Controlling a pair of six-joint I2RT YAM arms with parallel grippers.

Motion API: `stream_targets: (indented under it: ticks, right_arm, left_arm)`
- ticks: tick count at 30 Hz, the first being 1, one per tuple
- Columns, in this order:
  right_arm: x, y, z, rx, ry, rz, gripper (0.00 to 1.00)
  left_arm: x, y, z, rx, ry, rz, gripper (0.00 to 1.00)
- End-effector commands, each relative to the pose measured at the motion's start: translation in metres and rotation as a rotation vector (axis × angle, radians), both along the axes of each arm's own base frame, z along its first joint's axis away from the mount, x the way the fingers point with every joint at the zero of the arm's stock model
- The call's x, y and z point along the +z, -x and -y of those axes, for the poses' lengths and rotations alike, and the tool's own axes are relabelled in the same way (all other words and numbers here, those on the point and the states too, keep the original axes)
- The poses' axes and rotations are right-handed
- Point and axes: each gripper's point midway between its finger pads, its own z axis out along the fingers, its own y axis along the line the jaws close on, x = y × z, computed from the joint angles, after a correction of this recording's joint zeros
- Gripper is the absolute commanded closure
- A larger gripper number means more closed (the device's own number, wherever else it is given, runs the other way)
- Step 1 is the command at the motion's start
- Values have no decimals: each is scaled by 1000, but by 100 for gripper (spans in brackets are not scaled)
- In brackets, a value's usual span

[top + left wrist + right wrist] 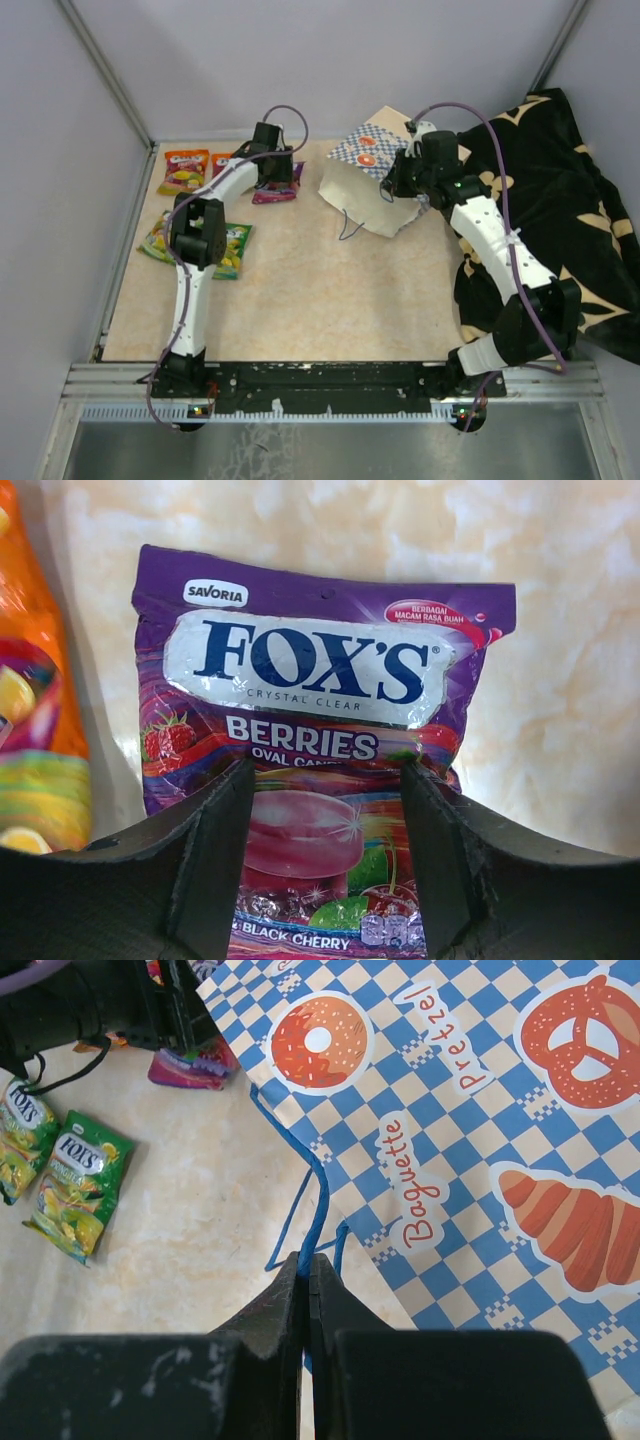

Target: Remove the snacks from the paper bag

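Glossy plastic film on the purple packet (320, 710), smooth, with white glare across the logo. Same shiny film on the orange packet (35, 680) beside it and on the green packets (75, 1185) toward the counter's left edge, lightly crinkled. Matt printed paper on the paper bag (480, 1150), smooth with soft creases. Thin blue twisted-looking string for the cord handle (321, 1200). Smooth beige marbled counter (300, 290) with a faint sheen. Matt black plastic, grainy and nicked at the edges, on the left end effector (325, 790) and the right end effector (307, 1258). Soft, plush black cloth (570, 200) with gold print at the counter's right edge. Dull silver metal rail (110, 382) along the near edge.
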Motion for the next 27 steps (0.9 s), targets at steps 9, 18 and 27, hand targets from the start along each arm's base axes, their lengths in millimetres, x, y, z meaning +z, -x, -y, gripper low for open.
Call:
stream_targets:
  ticks: [9,18,27]
  right_arm:
    - [20,-11,1,0,-1,52,100]
    - [59,-42,5,-68,11,123,100]
    - [102,-57,16,-158,28,129,100]
  left_arm:
    - [23,-52,-6,-128,116,149,24]
    - [200,49,95,-538,286,592,0]
    - [214,139,217,-896,816,670,0]
